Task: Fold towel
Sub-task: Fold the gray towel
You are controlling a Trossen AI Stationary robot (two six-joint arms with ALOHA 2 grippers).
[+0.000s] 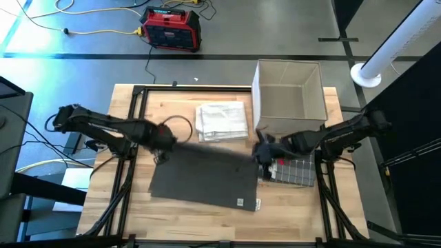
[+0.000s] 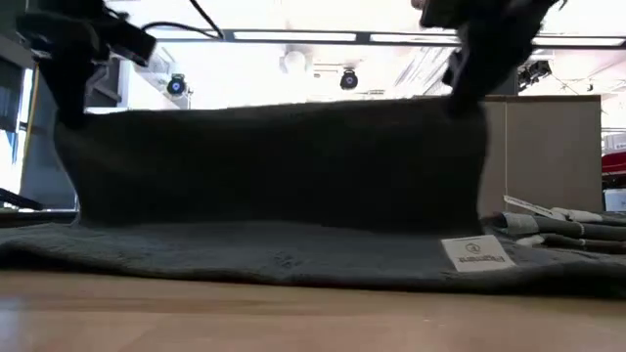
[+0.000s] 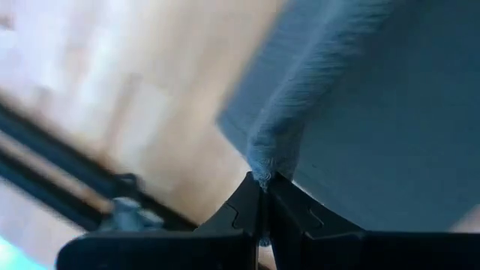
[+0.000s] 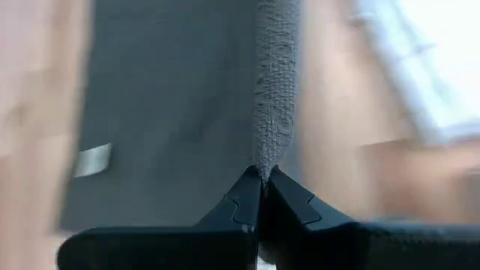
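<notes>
A dark grey towel lies in the middle of the table, a white label near its front right corner. Its far edge is raised and hangs like a curtain between my two grippers, while its near part rests flat on the wood. My left gripper is shut on the far left corner. My right gripper is shut on the far right corner. My left gripper pinches the towel's far left corner between its two shut fingers, and the cloth bunches into a thick roll at the fingertips. The corner is lifted clear; the towel hangs below it down to the table. My right gripper pinches the towel's far right corner at its hemmed edge between its two shut fingers. The corner is held above the table. The top edge runs nearly straight across to the other gripper, and the near part lies on the table.
A folded white towel lies behind the grey one. An open cardboard box stands at the far right. A folded checked cloth lies at the right, just beside my right gripper. A red device sits on the floor beyond the table.
</notes>
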